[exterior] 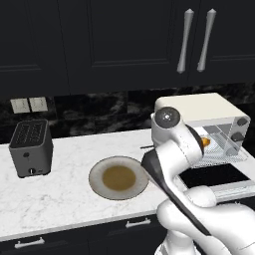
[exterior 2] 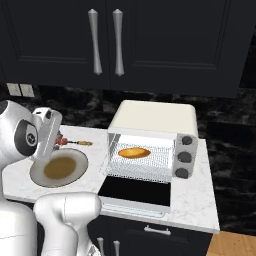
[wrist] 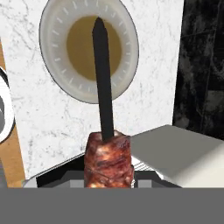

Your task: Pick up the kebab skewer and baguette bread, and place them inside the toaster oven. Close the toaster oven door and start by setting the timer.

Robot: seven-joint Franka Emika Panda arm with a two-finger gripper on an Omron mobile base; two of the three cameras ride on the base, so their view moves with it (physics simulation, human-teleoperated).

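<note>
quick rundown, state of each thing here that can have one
toaster oven: standing on the counter, cavity open
toaster oven door: folded down flat, open
baguette bread: lying on the wire rack inside the oven
kebab skewer: lifted off the counter, held over the plate
gripper: shut on the kebab skewer
plate: on the counter, nothing on it
slot toaster: upright, slots empty
</note>
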